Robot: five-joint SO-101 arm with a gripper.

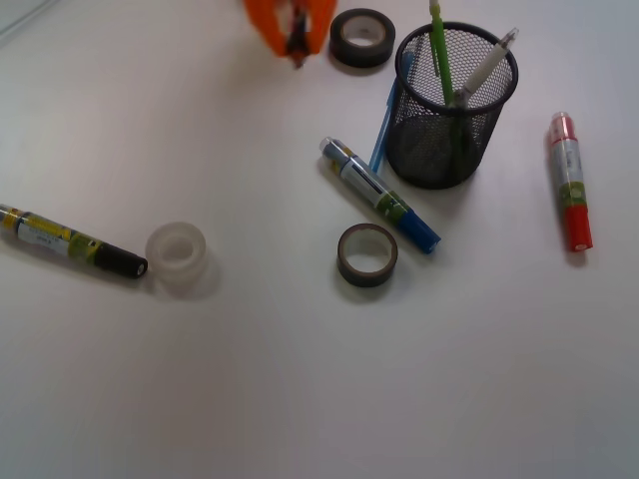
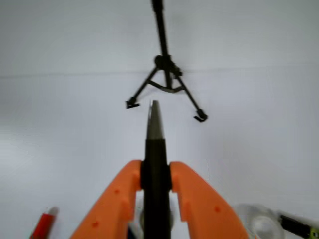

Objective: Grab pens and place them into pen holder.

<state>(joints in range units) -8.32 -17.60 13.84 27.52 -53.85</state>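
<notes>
Claw [image 2: 155, 179] pinching dark pen [image 2: 155, 164] upright between orange jaws, raised near top edge of tabletop [image 1: 300, 399], mesh pen holder [image 1: 449, 110] to one side with green pen [image 1: 440, 50] and silver-grey pen [image 1: 487, 66] inside, light blue pen [image 1: 384, 125] lying against it

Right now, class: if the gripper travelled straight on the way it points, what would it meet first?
Nothing close. The gripper, fingers shut on a dark pen, faces bare white table. The first thing in line looks like the black tripod far ahead, though depth is unclear.
</notes>
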